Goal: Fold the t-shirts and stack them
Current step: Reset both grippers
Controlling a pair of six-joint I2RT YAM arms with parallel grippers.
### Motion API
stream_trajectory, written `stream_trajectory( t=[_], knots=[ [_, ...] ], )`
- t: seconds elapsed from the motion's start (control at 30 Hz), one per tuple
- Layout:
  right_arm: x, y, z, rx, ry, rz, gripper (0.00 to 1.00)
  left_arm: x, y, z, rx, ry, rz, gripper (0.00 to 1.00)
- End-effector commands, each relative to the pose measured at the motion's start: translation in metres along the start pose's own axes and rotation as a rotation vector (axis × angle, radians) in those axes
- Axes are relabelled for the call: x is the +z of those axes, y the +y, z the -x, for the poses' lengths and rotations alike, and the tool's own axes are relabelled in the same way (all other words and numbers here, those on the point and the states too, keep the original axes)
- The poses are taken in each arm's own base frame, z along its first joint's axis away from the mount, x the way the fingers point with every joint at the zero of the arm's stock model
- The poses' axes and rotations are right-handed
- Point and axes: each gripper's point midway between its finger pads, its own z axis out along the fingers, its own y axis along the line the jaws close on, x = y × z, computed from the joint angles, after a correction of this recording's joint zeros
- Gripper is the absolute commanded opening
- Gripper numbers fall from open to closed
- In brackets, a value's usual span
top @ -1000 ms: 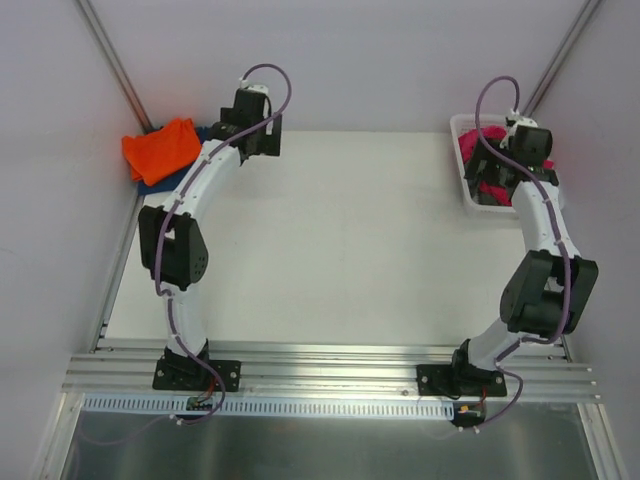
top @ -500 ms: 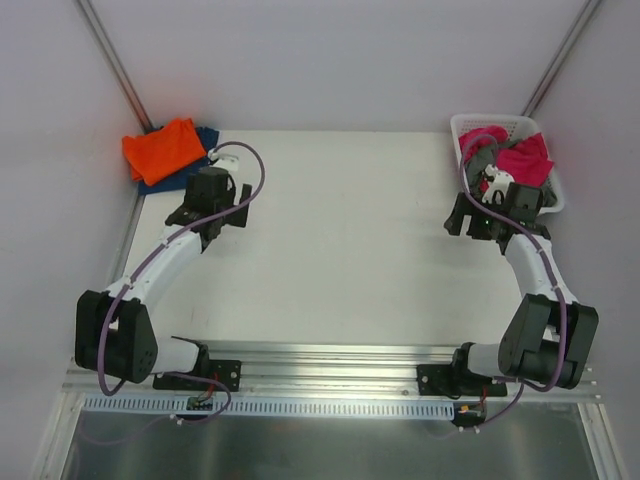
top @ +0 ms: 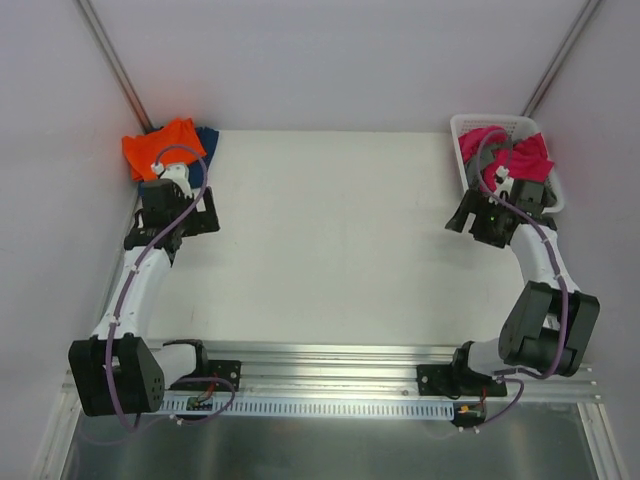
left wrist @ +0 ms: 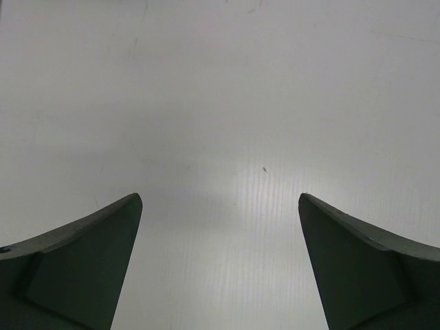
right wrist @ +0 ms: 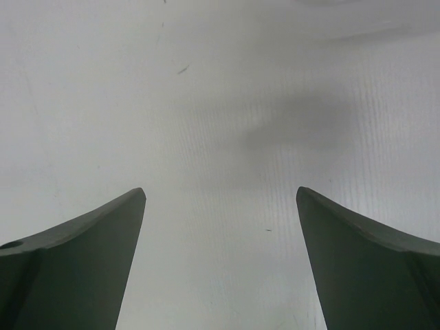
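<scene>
Orange t-shirt: seen bunched in the far left corner of the tabletop, laid over a navy t-shirt whose edge shows at its right side.
Magenta t-shirts: heaped in the white slotted basket at the far right corner, one fold draped toward the basket's right rim.
Left end effector: fingers spread wide with nothing held between them. Only bare tabletop is shown below in the wrist view. It is placed just on the near side of the orange and navy pile.
Right end effector: fingers spread wide and empty, held over bare tabletop just beside the near left side of the basket.
In the way: part of the basket and its contents is hidden by the right arm's wrist and looping cable. The near edge of the left pile is covered by the left arm's wrist.
Surface: white and matte, marked by a few faint scuffs and specks.
Room: closed in by pale walls, with slanting metal posts at the far corners. Both arm bases are carried on an aluminium rail at the near edge.
</scene>
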Motion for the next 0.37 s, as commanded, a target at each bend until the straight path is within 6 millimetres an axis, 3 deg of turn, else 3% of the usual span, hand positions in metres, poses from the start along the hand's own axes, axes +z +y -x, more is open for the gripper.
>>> stream_trajectory(
  t=[0.0, 0.27, 0.33],
  knots=[
    [-0.039, 0.012, 0.039, 0.054, -0.151, -0.036, 0.97, -0.013, 0.008, 0.01, -0.062, -0.041, -0.008, 0.99],
    [-0.043, 0.025, 0.027, 0.087, -0.166, 0.037, 0.97, -0.024, 0.015, 0.0, -0.121, -0.057, -0.042, 0.99],
    [-0.046, 0.004, 0.029, 0.148, -0.192, -0.097, 0.97, -0.025, 0.016, -0.002, -0.146, -0.068, -0.055, 0.99]
  ],
)
